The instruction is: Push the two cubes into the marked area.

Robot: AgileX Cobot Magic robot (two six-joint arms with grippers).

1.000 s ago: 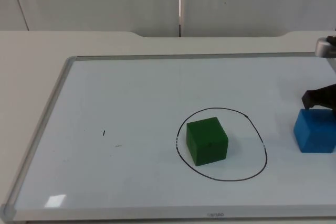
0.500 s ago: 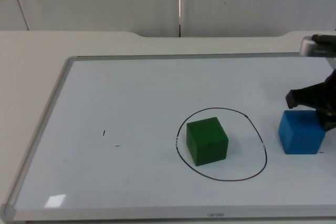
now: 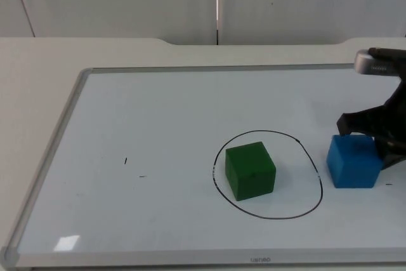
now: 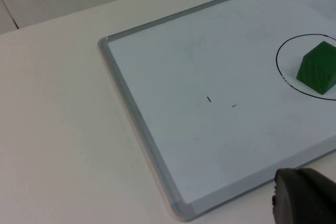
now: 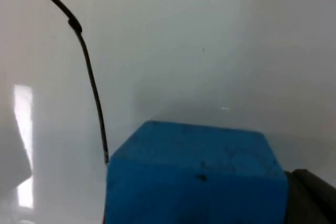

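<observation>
Whiteboard [image 3: 158,112], metal-framed, lying flat on the cream worktop [image 3: 38,80]. Black hand-drawn ring [image 3: 268,217] on the board. Green cube [image 3: 250,171]: inside the ring, toward its left half, resting flat. Blue cube [image 3: 354,161]: just outside the ring's right edge, close to the line. Right claw [image 3: 374,132]: against the blue cube's far right side, touching it; its fingers are together. Left claw [image 4: 304,199]: waiting near the whiteboard's front left corner; fingers likewise together.

Bright even light, glare patch on whiteboard [image 3: 66,242], soft close-up blur.
</observation>
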